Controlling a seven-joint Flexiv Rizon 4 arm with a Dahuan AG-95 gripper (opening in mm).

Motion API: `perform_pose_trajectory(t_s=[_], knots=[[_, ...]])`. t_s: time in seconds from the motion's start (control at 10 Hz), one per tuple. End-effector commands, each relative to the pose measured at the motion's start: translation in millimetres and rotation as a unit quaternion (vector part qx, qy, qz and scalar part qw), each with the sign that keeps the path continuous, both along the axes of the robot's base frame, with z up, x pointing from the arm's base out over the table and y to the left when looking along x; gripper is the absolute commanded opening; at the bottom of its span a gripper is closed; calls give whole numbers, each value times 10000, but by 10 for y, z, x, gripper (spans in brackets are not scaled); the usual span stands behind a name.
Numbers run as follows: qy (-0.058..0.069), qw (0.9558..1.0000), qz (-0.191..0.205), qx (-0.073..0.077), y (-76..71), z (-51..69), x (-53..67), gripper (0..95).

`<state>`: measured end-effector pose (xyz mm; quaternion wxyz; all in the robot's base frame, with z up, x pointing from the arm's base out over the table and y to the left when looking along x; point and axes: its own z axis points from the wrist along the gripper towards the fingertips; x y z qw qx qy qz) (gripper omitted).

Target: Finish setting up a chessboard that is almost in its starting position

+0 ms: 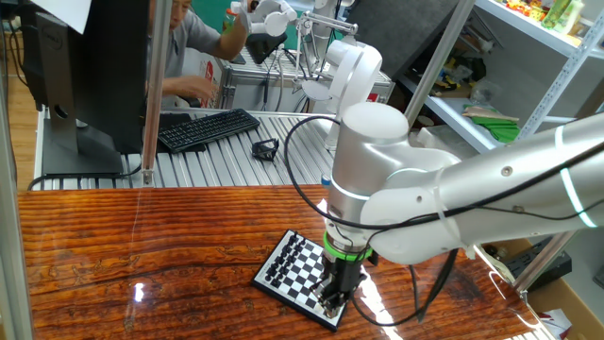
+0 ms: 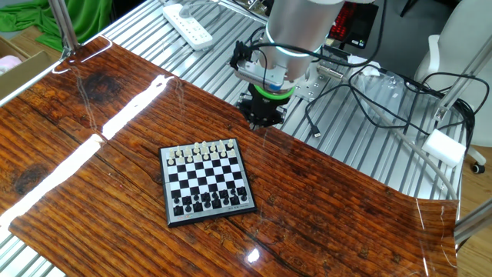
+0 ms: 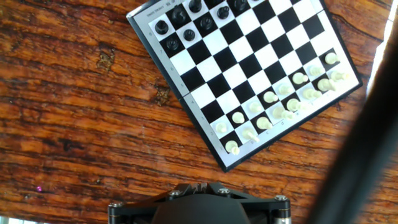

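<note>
Two rows of tiny cream and black pieces are sitting on the small black-rimmed chequered chessboard (image 2: 206,182) on the glossy wooden worktop (image 2: 92,154). Light and tippable, each is needing a pinch at its upper body. The gripper (image 2: 261,115) is hovering near the cream side; its jaws are closed.

Glossy wooden table (image 2: 92,146), chessboard (image 2: 206,182) flat on it, slatted metal bench (image 1: 236,156) beyond.
</note>
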<state>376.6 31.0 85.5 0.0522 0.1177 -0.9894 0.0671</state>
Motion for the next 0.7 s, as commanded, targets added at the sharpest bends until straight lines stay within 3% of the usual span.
perform_pose_trajectory(t_s=[0.1, 0.7], knots=[[7, 10000, -3, -4, -1, 6, -1, 0], [44, 9999, -33, -100, 1, 7, -3, 0]])
